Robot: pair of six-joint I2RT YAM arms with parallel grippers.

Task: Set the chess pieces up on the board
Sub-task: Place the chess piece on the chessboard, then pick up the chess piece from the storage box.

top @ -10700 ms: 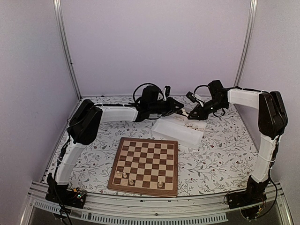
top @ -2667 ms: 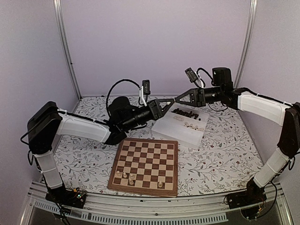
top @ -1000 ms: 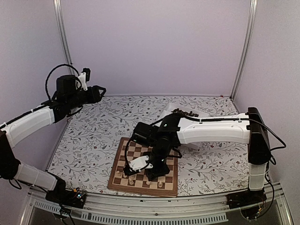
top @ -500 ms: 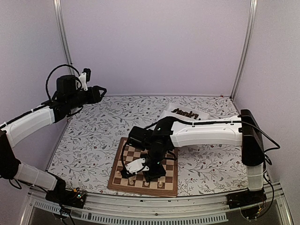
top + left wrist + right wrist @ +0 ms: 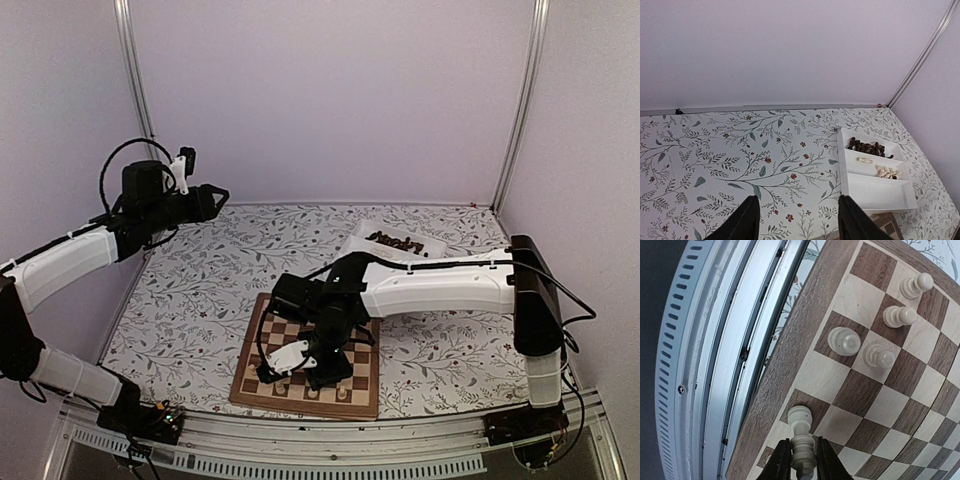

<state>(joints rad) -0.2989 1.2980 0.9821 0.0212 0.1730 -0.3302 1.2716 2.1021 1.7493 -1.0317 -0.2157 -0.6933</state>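
Note:
My right gripper (image 5: 799, 458) is shut on a pale cream chess piece (image 5: 802, 437). It holds the piece by its top, base down over a dark square in the board's near row. I cannot tell if the base touches. Several other cream pieces (image 5: 879, 356) stand on the board (image 5: 800, 340) nearby. In the top view the right gripper (image 5: 322, 372) reaches over the near part of the board (image 5: 350, 400). My left gripper (image 5: 212, 197) is raised at the far left, open and empty. Its fingers (image 5: 747, 222) frame bare tablecloth.
A white three-compartment tray (image 5: 372, 232) stands behind the board. It shows in the left wrist view (image 5: 875, 192) with dark pieces (image 5: 867, 147) and cream pieces (image 5: 885, 171) in it. The metal rail (image 5: 715, 365) runs along the table's near edge beside the board.
My right arm has shifted a little left over the board's near rows with the cream piece in its grip. The left arm has risen and moved to the far left.

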